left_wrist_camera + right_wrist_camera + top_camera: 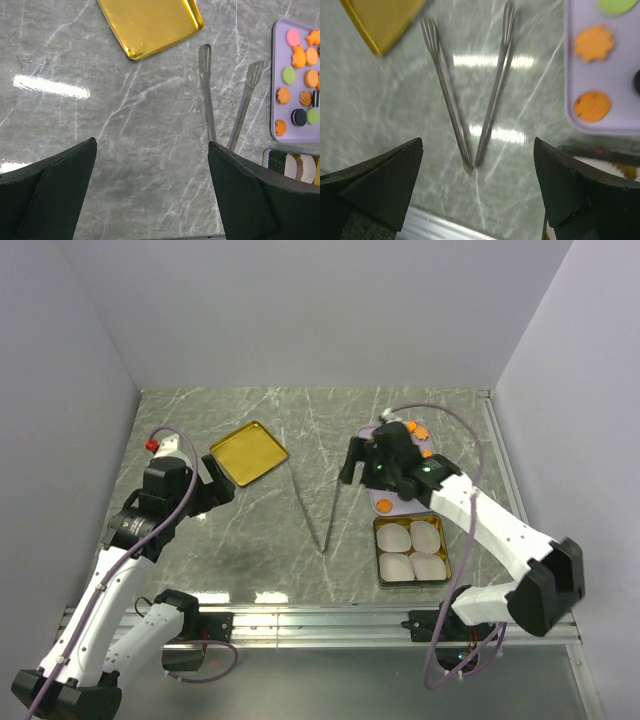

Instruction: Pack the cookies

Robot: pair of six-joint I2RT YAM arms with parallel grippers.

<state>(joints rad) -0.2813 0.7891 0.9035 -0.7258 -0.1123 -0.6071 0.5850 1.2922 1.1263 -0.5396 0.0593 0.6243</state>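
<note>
- The cookies [299, 56] lie on the lilac tray [278, 30]. I see none in the tin [377, 552] beside it, where the white cups [397, 537] wait.
- The right end effector [477, 165] hangs wide open and empty over the tongs [490, 100], probably to take them for lifting cookies.
- The left end effector [152, 155] is also fully open and holds nothing, above the table [150, 125] near the gold lid [150, 22].
</note>
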